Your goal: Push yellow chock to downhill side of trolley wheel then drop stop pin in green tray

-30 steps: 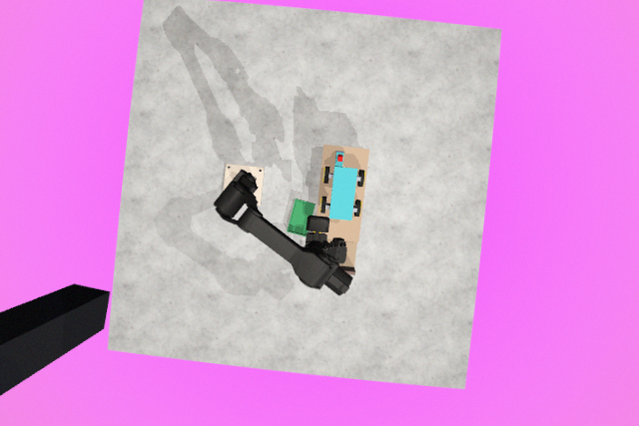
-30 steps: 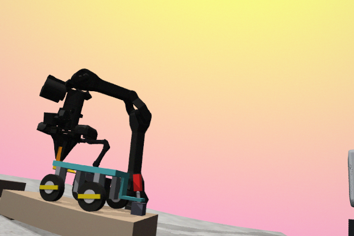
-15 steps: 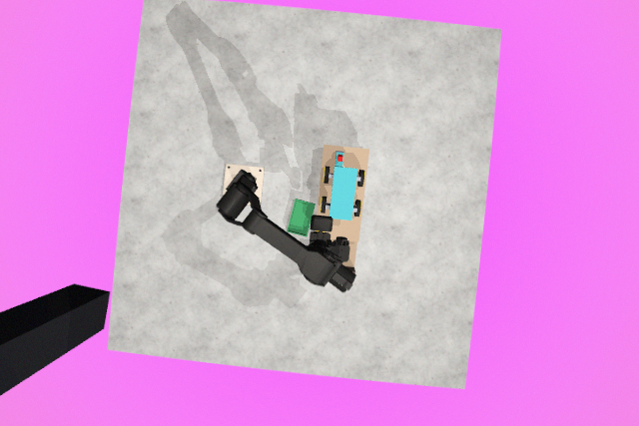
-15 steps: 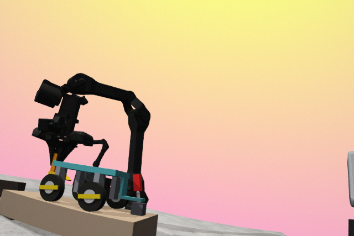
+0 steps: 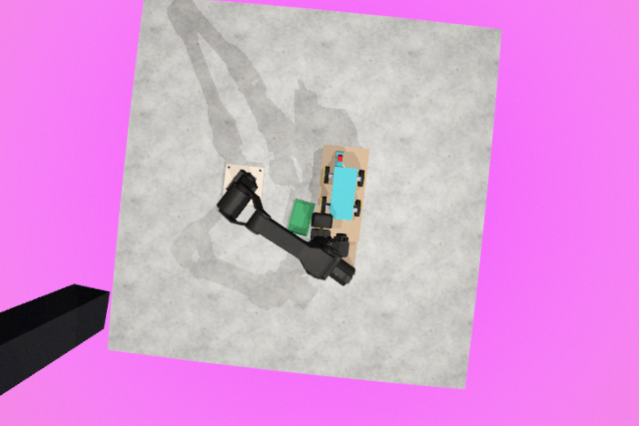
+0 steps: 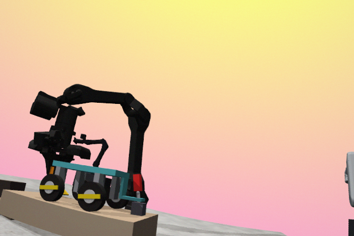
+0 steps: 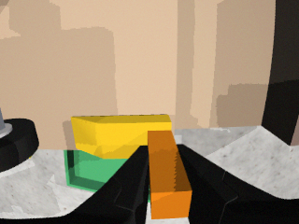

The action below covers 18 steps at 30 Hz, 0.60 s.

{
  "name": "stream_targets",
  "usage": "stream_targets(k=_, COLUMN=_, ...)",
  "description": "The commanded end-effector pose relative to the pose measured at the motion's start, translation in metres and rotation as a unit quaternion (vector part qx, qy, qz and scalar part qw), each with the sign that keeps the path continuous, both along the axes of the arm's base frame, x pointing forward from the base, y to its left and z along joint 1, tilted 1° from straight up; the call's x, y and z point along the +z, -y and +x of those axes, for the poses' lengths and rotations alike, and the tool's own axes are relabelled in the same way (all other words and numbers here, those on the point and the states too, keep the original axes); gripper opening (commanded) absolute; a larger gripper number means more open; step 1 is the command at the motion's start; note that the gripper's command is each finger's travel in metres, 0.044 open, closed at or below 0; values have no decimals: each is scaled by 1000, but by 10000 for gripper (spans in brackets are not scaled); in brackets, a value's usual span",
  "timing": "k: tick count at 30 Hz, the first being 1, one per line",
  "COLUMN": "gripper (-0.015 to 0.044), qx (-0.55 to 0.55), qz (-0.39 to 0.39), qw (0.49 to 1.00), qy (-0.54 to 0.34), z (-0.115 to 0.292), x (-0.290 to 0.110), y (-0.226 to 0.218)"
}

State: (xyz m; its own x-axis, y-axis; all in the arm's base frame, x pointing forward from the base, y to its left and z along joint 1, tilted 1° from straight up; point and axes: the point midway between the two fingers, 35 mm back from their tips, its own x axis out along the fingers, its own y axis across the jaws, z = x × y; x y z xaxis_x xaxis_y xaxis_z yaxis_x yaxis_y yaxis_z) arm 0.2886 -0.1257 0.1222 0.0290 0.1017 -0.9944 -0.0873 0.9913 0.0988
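A mottled grey counter [image 5: 402, 266] sits against a flat magenta surround. On it the tan ramp [image 5: 354, 243] carries the cyan trolley [image 5: 344, 191]. My tool [image 7: 163, 196] is clamped on the orange handle [image 7: 167, 175] of the yellow chock [image 7: 119, 133], at the downhill end of the ramp beside the green tray [image 5: 301, 216].

In the exterior view a sliver of yellow shows just behind the low-end wheel [image 6: 51, 187], but the wrist view shows that the chock does not touch it yet. I judge the chocking step to be in hand, not finished. The red-headed stop pin [image 6: 137, 181] is in its place at the uphill end, so pulling it, dropping it in the tray and backing off all remain.

I can read no brand, label or writing anywhere.
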Motion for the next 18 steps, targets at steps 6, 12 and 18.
stream_targets(k=6, gripper=0, qx=-2, qz=3, qw=1000, qy=2, z=1, x=-5, y=-4)
stream_targets(k=12, gripper=0, qx=-2, qz=3, qw=1000, qy=2, z=-1, x=-4, y=-10)
stream_targets(k=18, gripper=0, qx=-2, qz=3, qw=1000, qy=2, z=-2, x=-4, y=-15)
